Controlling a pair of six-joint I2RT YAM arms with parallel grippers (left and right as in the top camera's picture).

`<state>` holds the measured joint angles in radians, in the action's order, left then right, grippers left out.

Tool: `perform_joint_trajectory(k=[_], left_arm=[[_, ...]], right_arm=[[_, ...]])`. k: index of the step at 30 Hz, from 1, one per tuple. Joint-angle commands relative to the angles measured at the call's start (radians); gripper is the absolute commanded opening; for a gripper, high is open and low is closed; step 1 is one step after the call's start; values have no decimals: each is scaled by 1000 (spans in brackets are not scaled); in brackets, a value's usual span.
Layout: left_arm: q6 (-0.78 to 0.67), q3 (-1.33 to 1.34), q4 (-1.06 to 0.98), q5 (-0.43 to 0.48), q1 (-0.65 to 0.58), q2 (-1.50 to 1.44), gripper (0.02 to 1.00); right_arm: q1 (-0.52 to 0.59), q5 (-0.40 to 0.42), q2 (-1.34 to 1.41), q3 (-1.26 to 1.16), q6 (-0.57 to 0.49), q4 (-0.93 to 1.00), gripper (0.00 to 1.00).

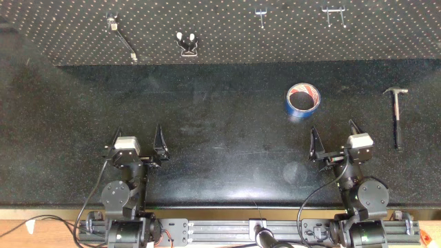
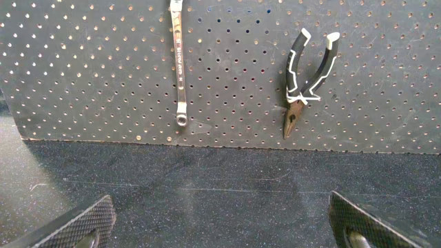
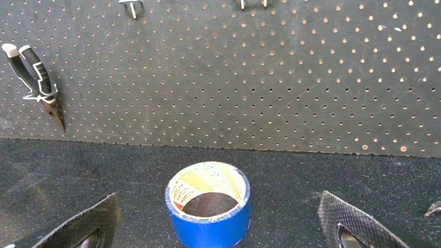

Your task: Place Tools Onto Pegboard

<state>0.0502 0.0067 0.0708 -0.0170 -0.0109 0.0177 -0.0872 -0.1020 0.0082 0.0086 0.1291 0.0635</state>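
A wrench [image 1: 122, 37] [image 2: 178, 65] and black-handled pliers [image 1: 187, 43] [image 2: 306, 76] [image 3: 38, 79] hang on the pegboard [image 1: 227, 27]. A blue roll of tape [image 1: 303, 99] [image 3: 208, 203] lies on the black table ahead of my right gripper [image 1: 335, 140] [image 3: 217, 231]. A hammer [image 1: 396, 114] lies flat at the table's right side. My left gripper [image 1: 138, 141] [image 2: 220, 224] stands open near the front of the table, nothing between its fingers. The right gripper is open too, with the tape a short way beyond its fingertips.
Two bare metal hooks [image 1: 260, 14] [image 1: 334, 12] [image 3: 131, 7] stick out of the pegboard's upper right. The black table [image 1: 220, 172] stretches between the two arms.
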Motion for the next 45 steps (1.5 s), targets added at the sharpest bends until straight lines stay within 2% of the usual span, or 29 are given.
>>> perform_joint_trajectory(k=[1, 7, 14, 19, 38, 40, 42, 45], left_arm=[[-5, -1, 9, 15, -2, -15, 996], [-6, -1, 9, 14, -8, -15, 996], [-6, -1, 9, 14, -72, -15, 996], [-6, -1, 9, 14, 132, -15, 996], [-6, -1, 9, 14, 99, -14, 996], [-6, -1, 9, 14, 99, -14, 996], [-6, -1, 9, 14, 99, -14, 996], [-6, -1, 9, 14, 99, -14, 996]], right_arm=[[-6, 9, -7, -5, -10, 3, 943], [-6, 9, -7, -5, -10, 3, 943], [-6, 9, -7, -5, -10, 3, 943], [-6, 9, -7, -5, -10, 3, 945], [-6, 9, -7, -5, -10, 3, 943], [-6, 92, -7, -5, -10, 9, 943], [-6, 91, -7, -5, -6, 8, 943], [-5, 91, 104, 67, 61, -63, 943]])
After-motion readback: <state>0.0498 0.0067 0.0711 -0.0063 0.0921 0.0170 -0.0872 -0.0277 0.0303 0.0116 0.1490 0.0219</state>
